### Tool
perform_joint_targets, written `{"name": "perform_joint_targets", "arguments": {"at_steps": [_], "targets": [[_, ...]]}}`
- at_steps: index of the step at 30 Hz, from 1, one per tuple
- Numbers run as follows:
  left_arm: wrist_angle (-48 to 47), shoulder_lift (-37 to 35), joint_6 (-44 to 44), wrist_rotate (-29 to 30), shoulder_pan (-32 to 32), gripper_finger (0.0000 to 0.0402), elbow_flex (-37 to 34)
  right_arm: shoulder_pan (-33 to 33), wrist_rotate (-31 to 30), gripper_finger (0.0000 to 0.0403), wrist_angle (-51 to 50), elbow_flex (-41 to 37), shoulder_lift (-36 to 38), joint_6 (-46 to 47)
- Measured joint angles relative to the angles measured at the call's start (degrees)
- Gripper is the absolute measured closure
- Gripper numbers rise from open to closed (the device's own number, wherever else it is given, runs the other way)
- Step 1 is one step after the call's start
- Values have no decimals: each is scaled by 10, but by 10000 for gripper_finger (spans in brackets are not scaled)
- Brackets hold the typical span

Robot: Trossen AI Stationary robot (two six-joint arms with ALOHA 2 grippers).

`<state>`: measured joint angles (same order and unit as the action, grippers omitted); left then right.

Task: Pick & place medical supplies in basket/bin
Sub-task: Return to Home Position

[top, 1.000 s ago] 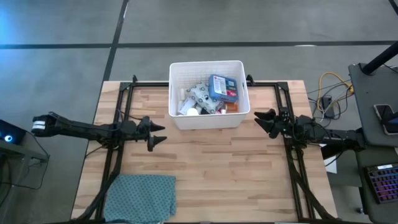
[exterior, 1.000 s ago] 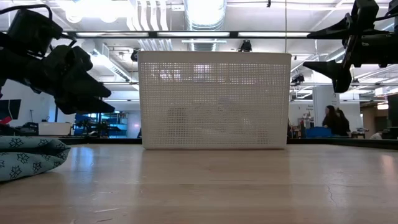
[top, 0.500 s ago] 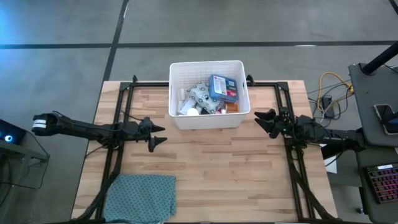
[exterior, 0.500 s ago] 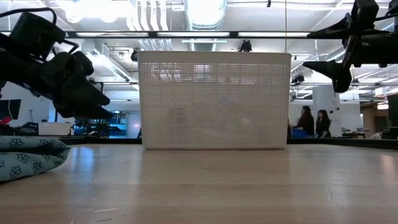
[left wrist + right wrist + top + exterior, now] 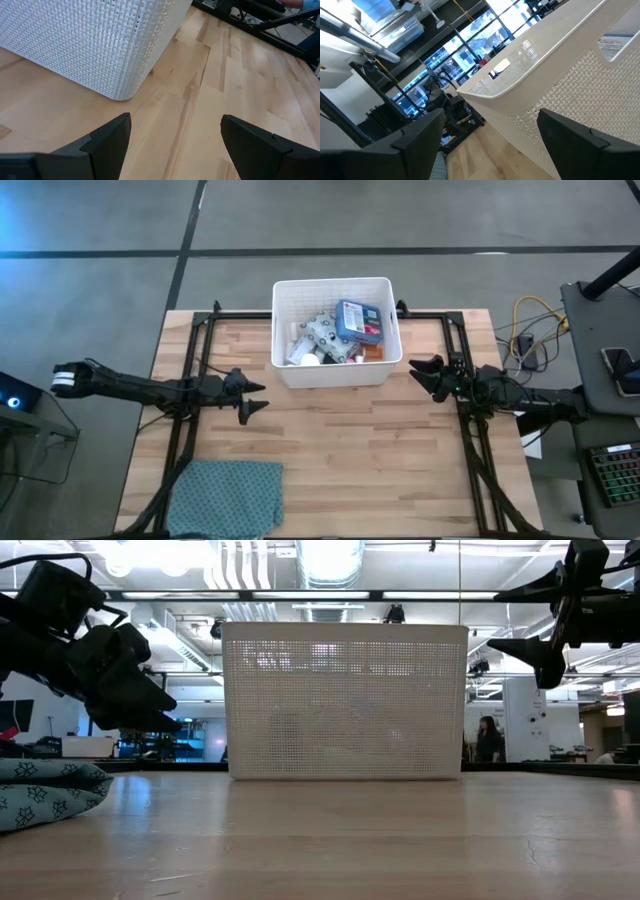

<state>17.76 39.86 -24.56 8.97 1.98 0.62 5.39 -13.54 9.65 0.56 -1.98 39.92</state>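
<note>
The white slotted bin (image 5: 335,330) stands at the table's far middle, its base on the wood; it also fills the middle of the low view as the bin (image 5: 345,700). Inside lie the medical supplies (image 5: 335,335): a blue first-aid box (image 5: 358,320), white bottles and a patterned pack. My left gripper (image 5: 255,396) hovers open above the table, left of the bin's near corner (image 5: 117,90). My right gripper (image 5: 418,372) hovers open just right of the bin, level with its rim (image 5: 530,85). Neither holds anything.
A teal patterned folded cloth (image 5: 225,498) lies at the table's near left corner, also seen as the cloth (image 5: 45,790) in the low view. Bare wood spreads across the table's middle and near right. Black frame rails (image 5: 470,450) run along both sides.
My left gripper has sunk a little, staying open. The bin and supplies have stayed put. My right gripper has kept still.
</note>
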Motion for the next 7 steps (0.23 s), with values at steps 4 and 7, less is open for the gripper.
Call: {"name": "perform_joint_targets", "arguments": {"at_steps": [4,7], "targets": [[0,0,0,0,0,114,0,0,0,92,0,0,0,0],[0,0,0,0,0,114,0,0,0,94,0,0,0,0]]}}
